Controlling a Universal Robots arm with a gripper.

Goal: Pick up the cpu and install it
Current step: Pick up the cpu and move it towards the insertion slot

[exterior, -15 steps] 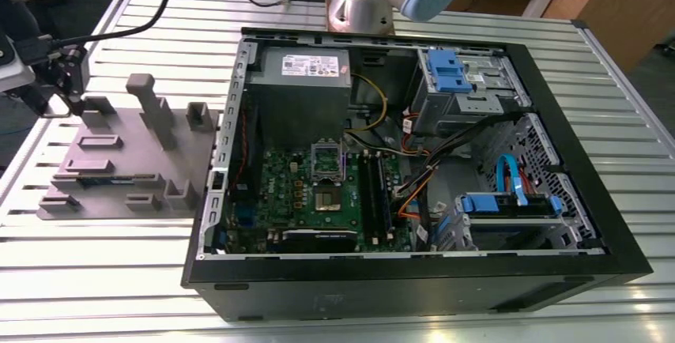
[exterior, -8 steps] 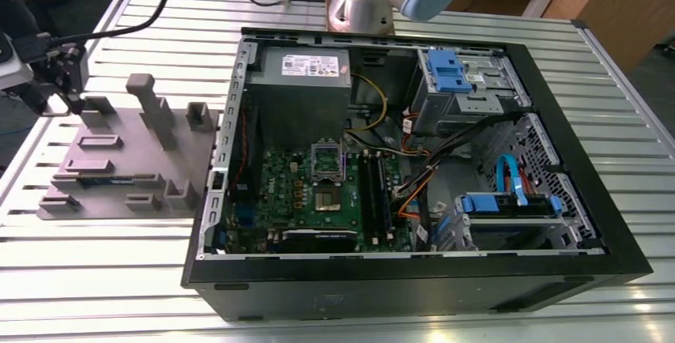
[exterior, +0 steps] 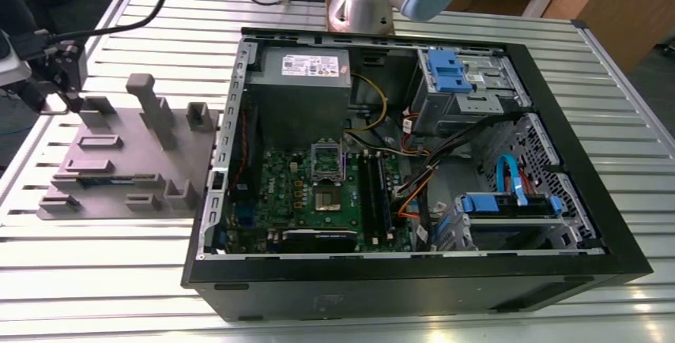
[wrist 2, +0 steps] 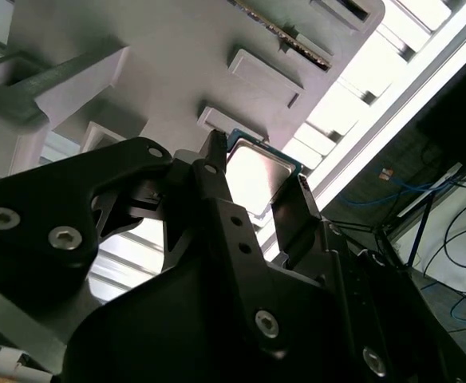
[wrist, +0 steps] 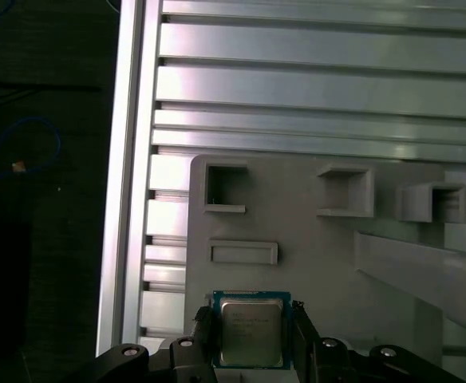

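The cpu (wrist: 250, 331) is a small square chip with a shiny metal top and a blue-green rim. It sits between my two black fingers, one finger (wrist: 203, 329) against each side. In the second wrist view the cpu (wrist 2: 258, 177) hangs clear of the grey fixture plate (wrist 2: 177, 56) with my gripper (wrist 2: 257, 182) shut on it. In the exterior view my gripper (exterior: 53, 94) is at the far left, beside the left end of the grey fixture (exterior: 116, 161). The motherboard socket (exterior: 328, 198) lies inside the open computer case (exterior: 422, 264).
The fixture carries several upright grey blocks and posts (exterior: 158, 114). The slatted metal table (exterior: 106, 280) ends in a rail (wrist: 125, 159) close to the gripper, with dark floor beyond. Cables, memory sticks and blue drive bays (exterior: 507, 205) crowd the case interior.
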